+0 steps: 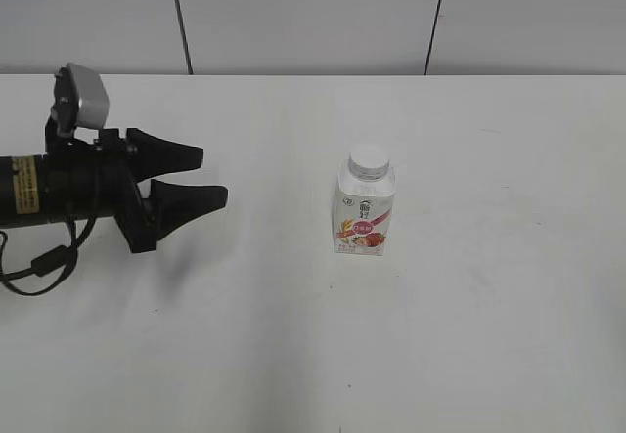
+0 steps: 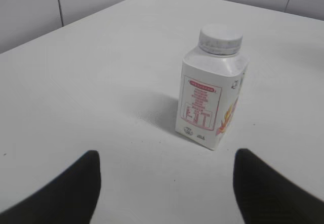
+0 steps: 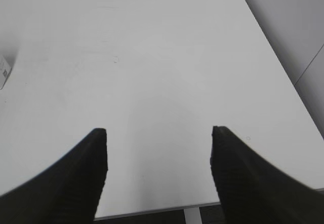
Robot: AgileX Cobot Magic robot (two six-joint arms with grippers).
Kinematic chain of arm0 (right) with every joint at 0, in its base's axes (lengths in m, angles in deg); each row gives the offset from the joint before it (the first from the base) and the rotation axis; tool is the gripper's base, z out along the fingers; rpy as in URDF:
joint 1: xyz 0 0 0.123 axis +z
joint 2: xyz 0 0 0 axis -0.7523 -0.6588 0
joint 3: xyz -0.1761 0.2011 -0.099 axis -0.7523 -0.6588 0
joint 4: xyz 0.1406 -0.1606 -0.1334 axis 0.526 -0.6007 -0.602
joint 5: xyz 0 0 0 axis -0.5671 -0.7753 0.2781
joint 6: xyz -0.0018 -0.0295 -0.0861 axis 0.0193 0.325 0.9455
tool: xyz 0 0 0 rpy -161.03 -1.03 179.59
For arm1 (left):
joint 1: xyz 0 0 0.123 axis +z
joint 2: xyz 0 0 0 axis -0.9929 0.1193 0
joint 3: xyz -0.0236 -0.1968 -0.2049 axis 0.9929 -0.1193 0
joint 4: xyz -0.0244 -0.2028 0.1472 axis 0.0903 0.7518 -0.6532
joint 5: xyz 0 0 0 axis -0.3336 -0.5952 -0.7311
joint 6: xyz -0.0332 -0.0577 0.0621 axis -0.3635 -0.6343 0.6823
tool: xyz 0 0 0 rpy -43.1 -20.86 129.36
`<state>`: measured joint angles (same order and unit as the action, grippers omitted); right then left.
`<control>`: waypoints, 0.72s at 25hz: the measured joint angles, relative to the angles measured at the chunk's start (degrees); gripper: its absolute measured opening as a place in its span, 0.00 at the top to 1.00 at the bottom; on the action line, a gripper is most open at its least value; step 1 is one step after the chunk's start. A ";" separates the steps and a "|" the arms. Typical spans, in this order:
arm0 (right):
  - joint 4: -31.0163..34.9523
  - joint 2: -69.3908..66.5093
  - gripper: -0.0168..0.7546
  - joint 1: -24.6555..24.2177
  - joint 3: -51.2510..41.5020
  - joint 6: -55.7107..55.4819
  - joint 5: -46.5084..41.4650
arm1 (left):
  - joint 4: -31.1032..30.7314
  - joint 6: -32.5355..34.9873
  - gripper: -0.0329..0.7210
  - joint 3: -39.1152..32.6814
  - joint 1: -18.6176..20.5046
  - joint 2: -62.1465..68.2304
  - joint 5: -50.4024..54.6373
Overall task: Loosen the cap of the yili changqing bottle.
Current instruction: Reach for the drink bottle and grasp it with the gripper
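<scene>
The yili changqing bottle (image 1: pixel 364 208) is seen standing upright near the middle of the white surface (image 1: pixel 489 335), its pink-red label turned toward the exterior camera and the cap (image 1: pixel 370 161) seated on its neck. Nothing is touching it. The left hand (image 1: pixel 210 176) is held above the surface at the left of the exterior view, well apart from the bottle, with its two dark fingers spread and nothing between them; in the left wrist view the bottle is framed ahead between the parted fingertips (image 2: pixel 76 183), side label and ribbed cap rim facing the camera. The right hand (image 3: pixel 158 168) cannot be found in the exterior view; in its own wrist view the fingers are likewise parted and empty over a bare stretch of surface, with only a sliver of what may be the bottle at the left edge. The step in hand is judged to be the approach: no grasp has been made and the cap appears untouched. The next move would seem to call for the body of the bottle to be reached and clamped firmly by one hand, so that it is kept from turning or tipping, while the other hand is brought over the cap, closed on the ribbed rim and twisted.
</scene>
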<state>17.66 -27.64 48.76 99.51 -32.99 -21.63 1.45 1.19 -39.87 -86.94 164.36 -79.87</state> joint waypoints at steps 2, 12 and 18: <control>0.00 0.00 0.32 0.00 0.00 0.00 0.00 | -0.12 0.00 0.27 1.22 -1.30 1.02 -0.07; 0.00 0.00 0.32 0.00 0.00 0.00 0.00 | -0.18 0.00 0.26 8.54 -7.99 7.25 -0.14; 0.00 0.00 0.32 0.00 0.00 0.00 0.00 | -0.76 -0.05 0.25 13.23 -10.92 9.46 -0.09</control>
<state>17.66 -27.64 48.76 99.51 -32.99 -21.63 0.68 1.13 -26.64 -97.86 173.82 -79.96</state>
